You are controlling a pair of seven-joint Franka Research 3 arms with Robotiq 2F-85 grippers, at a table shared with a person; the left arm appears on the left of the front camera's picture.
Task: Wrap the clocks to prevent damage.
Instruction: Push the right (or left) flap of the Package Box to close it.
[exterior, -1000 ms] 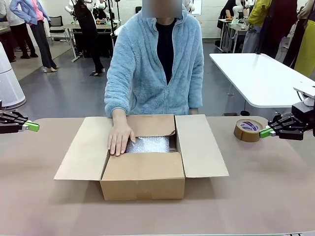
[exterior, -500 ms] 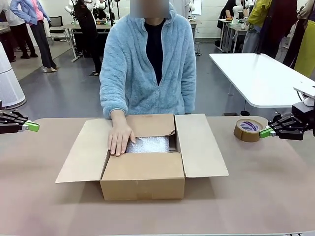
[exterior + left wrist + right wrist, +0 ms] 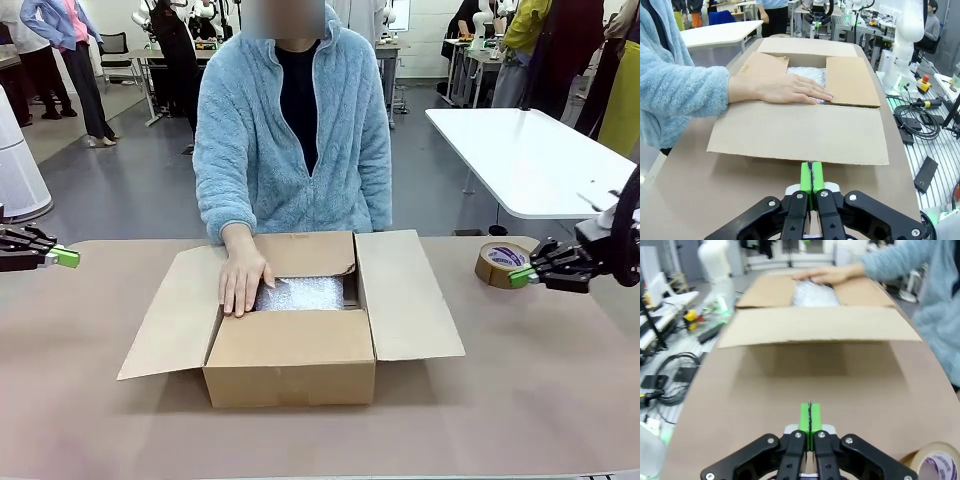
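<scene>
1. Clearly, the clocks (image 3: 298,293) are already wrapped: 1 lumpy bundle of bubble wrap is seen lying inside the open box (image 3: 290,360), toward its far side.
2. The box is set at the middle of the table (image 3: 100,420), with its left and right flaps spread wide and nothing sealed.
3. A person's hand (image 3: 243,280) is laid flat over the bundle's left edge and the box's left rim, apparently to settle or steady it.
4. The left gripper (image 3: 66,258) is held clenched on nothing, green pads pressed together, over the table's left edge and well apart from the box.
5. The right gripper (image 3: 520,277) is likewise clenched and empty at the right, just beside the tape (image 3: 497,262); whether the 2 are touching cannot be told.
6. The wrapping step is judged done, and the step in hand is judged to be the seating of the bundle in the box, so the task is taken to be near its end.
7. If the box is to be closed next, the hand would have to be drawn clear of the flaps, and the right gripper's jaws would have to be opened before the tape could be taken up.
</scene>
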